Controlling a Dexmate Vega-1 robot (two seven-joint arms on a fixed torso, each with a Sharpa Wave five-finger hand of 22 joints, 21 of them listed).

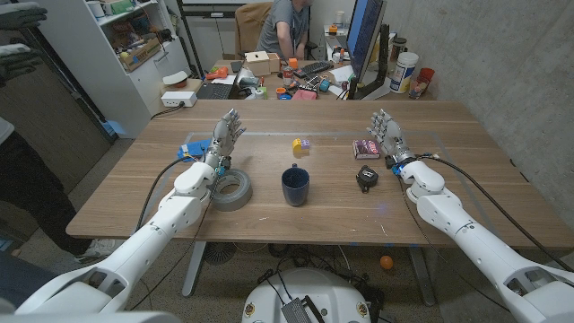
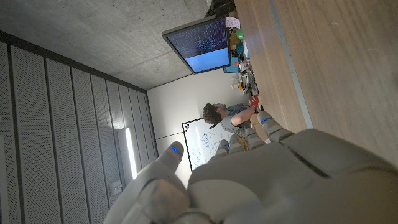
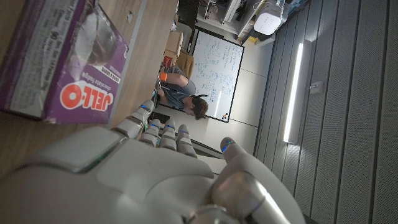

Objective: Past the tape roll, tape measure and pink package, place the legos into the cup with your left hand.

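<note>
Both hands empty, fingers spread: left hand (image 1: 226, 135) above tape roll (image 1: 230, 190), right hand (image 1: 387, 135) beside pink package (image 1: 365, 148). Legos (image 1: 300, 143) on table (image 1: 466, 135) beyond cup (image 1: 295, 186); tape measure (image 1: 367, 177) right of cup.

Behind the wooden table (image 1: 466, 179), at its far side, a person (image 1: 285, 27) bends over a cluttered desk (image 1: 296, 85) — a large monitor (image 1: 365, 36) stands to the right, a white shelf unit (image 1: 126, 45) on the far left.
</note>
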